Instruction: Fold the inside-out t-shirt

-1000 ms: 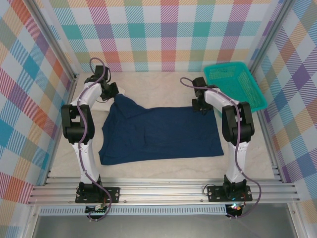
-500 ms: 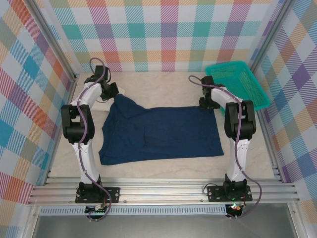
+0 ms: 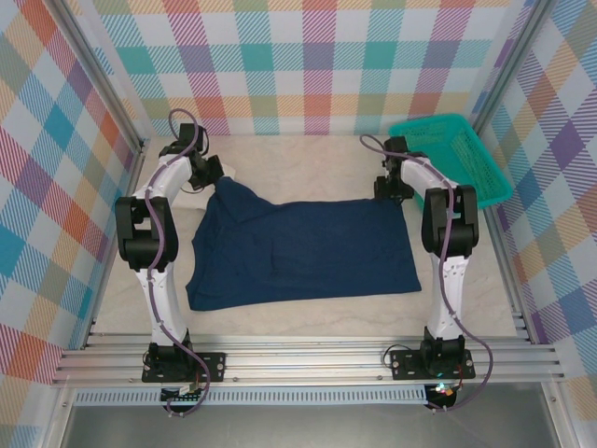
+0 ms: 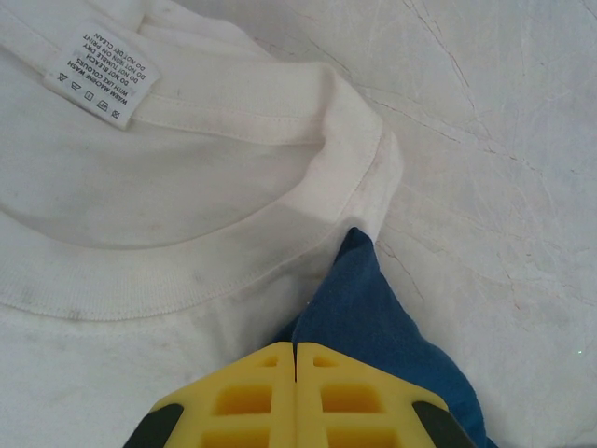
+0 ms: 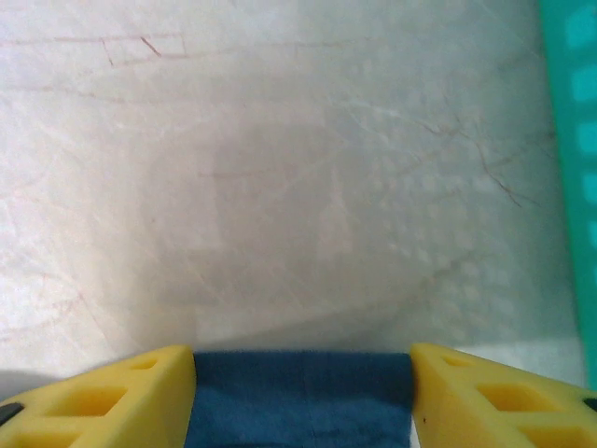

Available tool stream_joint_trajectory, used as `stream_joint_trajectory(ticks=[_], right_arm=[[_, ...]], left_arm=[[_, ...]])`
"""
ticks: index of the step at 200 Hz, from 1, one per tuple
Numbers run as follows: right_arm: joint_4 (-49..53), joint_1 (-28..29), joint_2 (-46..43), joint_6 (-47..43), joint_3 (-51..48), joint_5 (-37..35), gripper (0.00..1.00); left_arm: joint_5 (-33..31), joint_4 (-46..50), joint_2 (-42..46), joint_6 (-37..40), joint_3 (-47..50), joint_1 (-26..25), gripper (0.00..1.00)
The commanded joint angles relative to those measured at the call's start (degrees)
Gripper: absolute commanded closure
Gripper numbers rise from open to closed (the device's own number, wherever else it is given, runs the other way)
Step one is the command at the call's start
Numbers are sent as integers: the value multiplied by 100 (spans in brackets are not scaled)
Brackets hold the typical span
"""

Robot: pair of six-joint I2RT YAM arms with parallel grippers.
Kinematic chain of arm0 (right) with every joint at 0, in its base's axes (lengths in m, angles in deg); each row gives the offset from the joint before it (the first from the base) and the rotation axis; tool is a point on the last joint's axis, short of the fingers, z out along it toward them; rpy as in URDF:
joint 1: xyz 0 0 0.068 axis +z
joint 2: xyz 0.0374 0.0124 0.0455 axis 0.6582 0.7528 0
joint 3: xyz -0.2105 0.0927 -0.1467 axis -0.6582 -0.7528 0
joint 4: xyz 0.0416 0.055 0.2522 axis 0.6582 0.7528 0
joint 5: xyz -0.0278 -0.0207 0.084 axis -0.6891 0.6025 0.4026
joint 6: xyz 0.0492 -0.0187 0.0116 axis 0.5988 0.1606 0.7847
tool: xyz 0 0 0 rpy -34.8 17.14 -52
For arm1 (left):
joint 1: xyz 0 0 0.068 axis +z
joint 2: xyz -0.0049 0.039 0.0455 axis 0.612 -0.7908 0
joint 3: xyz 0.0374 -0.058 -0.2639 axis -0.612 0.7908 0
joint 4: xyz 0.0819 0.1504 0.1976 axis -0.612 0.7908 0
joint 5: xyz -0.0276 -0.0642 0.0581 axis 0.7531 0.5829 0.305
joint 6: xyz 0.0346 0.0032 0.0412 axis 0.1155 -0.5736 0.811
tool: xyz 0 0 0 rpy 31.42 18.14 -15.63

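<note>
While the navy t-shirt [image 3: 303, 252] lies spread across the middle of the table [image 3: 308, 159], both arms reach to its far edge, one at each far corner. The left claw [image 4: 296, 347] is pressed together and pinches a fold of the blue cloth at the far left corner, which rises off the table toward it. Right behind that corner lies a white shirt [image 4: 140, 187] with a care label [image 4: 101, 77] at its neck; the blue cloth touches its collar.

The right claw [image 5: 300, 359] is spread, its yellow fingers [image 5: 121, 392] standing either side of the far right edge of the t-shirt, the cloth lying flat between them and not gripped.

This looks like the start of a fold: one far corner is caught, the other only lined up. The next move likely calls for the right claw to close on the edge, so both arms can lift and draw the far half toward the near hem. Catching the white shirt along with the blue cloth is a risk on the left.

A teal mesh basket [image 3: 457, 159] stands at the far right, just beside the right arm, with nothing visible inside it.
</note>
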Motion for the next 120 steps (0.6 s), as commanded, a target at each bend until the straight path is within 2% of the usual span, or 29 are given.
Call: stream_joint_trajectory(ticks=[1,25,86,120], right_arm=[[491,-73,258,-69,267,377,42],[595,-81,334,-54,365,461,50],[461,-81,333,-134,477,362,77],[79,-81,-51,-364,161,270,86]], left_arm=[[-27,176,192,69,-37,-17,100],[-40,176,190,67,-55,-19,100],[-2,210,240,34,-133,-17,100],[67,371,410,-50,-204,-19,100]])
